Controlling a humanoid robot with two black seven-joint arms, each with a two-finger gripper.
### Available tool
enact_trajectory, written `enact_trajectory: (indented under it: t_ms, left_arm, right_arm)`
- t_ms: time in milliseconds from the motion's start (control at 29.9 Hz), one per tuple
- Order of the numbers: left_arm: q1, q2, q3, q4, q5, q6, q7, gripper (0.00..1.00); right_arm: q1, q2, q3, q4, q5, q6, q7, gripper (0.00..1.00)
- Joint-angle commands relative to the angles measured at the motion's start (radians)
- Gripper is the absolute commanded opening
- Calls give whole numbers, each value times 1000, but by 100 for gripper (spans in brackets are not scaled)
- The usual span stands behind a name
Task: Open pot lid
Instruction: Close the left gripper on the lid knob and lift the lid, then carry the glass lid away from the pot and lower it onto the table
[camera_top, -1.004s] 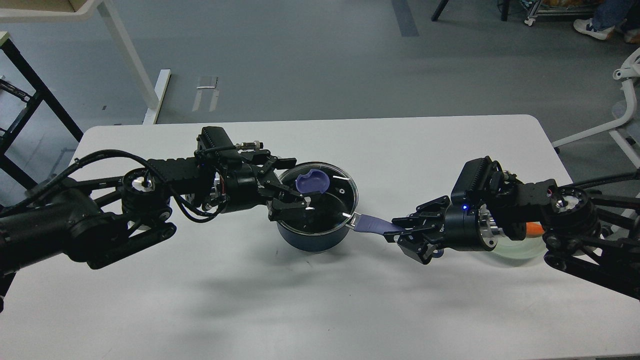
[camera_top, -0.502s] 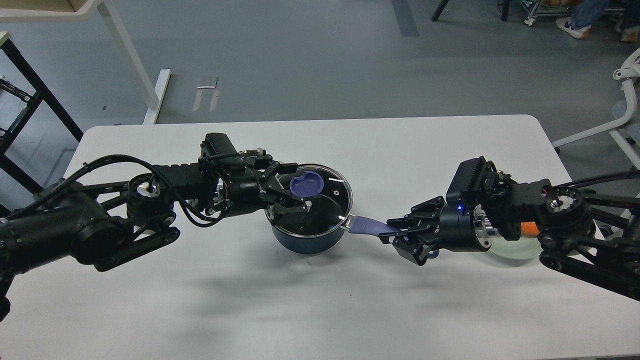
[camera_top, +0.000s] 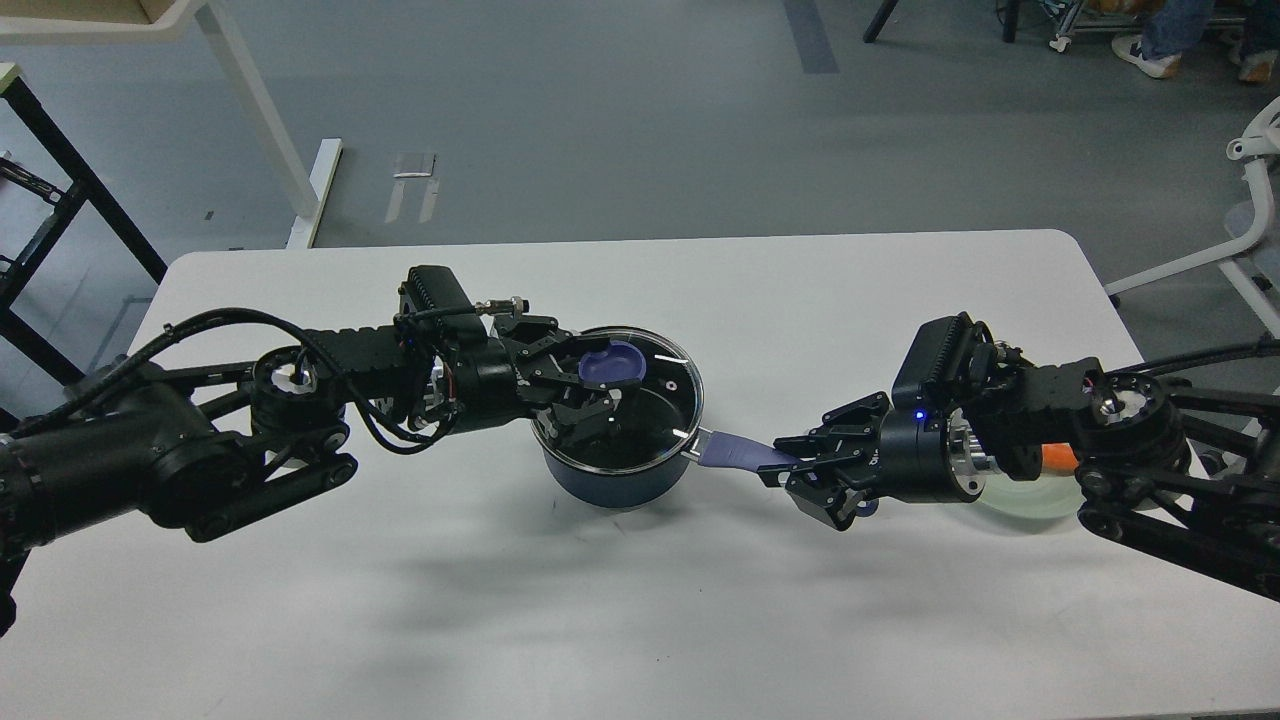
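Observation:
A dark blue pot (camera_top: 612, 480) stands mid-table with its glass lid (camera_top: 660, 400) on it. The lid's blue knob (camera_top: 615, 362) sits at the lid's centre. My left gripper (camera_top: 588, 385) reaches in from the left over the lid, with its fingers closed in around the knob. My right gripper (camera_top: 795, 468) comes in from the right and is shut on the end of the pot's blue handle (camera_top: 735, 453), low over the white table (camera_top: 640, 620).
A pale green plate (camera_top: 1030, 497) with an orange carrot (camera_top: 1060, 458) lies under my right arm near the table's right edge. A white chair frame (camera_top: 1250, 220) stands off the table to the right.
The pot and the right gripper shifted slightly left early on. Since then my left gripper's fingers have closed in on the lid knob. The right gripper kept its hold on the handle.

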Motion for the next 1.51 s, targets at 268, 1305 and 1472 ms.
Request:
enact_trajectory:
  t_ms: [268,1305,1472]
  left_arm:
    - [-75,75,-4,-17,-55,3,-28,43]
    - [216,548,156,41,-182,228,-79,45]
    - [233,546,156,41,-182,228,-79,48]
  right_arm:
    - [-4,0,1,-5,6,0,1,25]
    - [-7,-3,0,-2,12,0,1,25]
    - [-8,-1,0,-3,12,0,1,25]
